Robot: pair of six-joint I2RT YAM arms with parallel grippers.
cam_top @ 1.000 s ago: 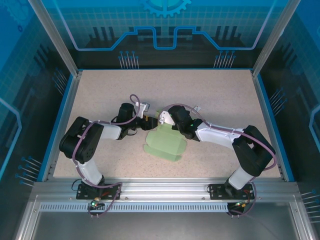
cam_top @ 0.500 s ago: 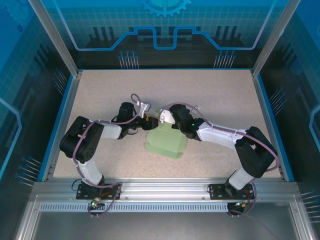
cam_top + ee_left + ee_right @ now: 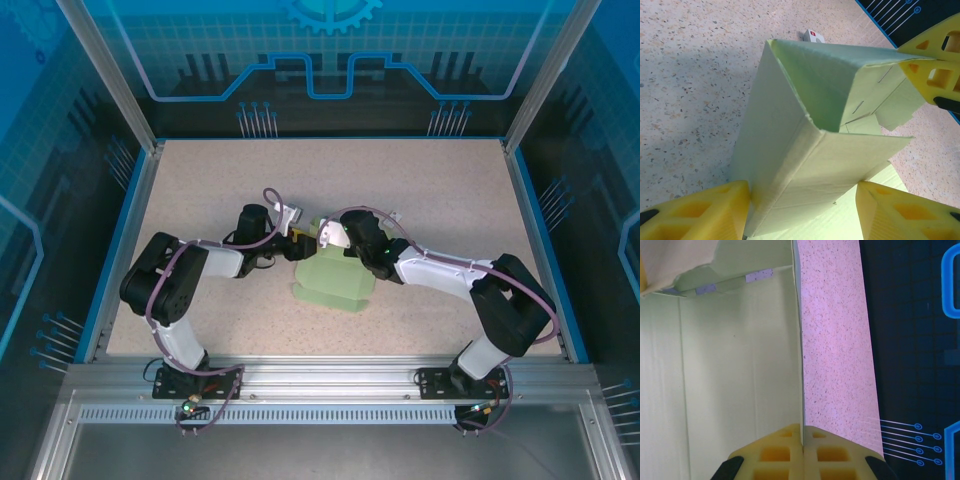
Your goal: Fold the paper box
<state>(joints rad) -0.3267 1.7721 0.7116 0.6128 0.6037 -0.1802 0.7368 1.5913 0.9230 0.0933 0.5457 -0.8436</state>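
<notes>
Both grippers meet at the paper box, mid-table, roughly centred between the two arms. Box is part-formed. Its lower panel lies flat on the speckled table. The far end is raised into a folded wall with an open corner, and the left wrist view shows slots and small flaps inside.

Status of right gripper: fingers closed together, pinching one thin card edge of the box. In the right wrist view that edge runs straight up out of the pads, with card to its left and bare table to its right. In the left wrist view its yellow fingers sit at the upper right corner of the raised wall.

Status of left gripper: fingers apart, straddling the raised folded section low down. One finger touches the outer wall by the crease. The other sits right at the opposite panel's edge, contact unclear. Can't tell if it's actually squeezing or just bracketing the fold.

Small white tag lies on the table just past the box's top corner in the left wrist view, partly hidden behind it.
</notes>
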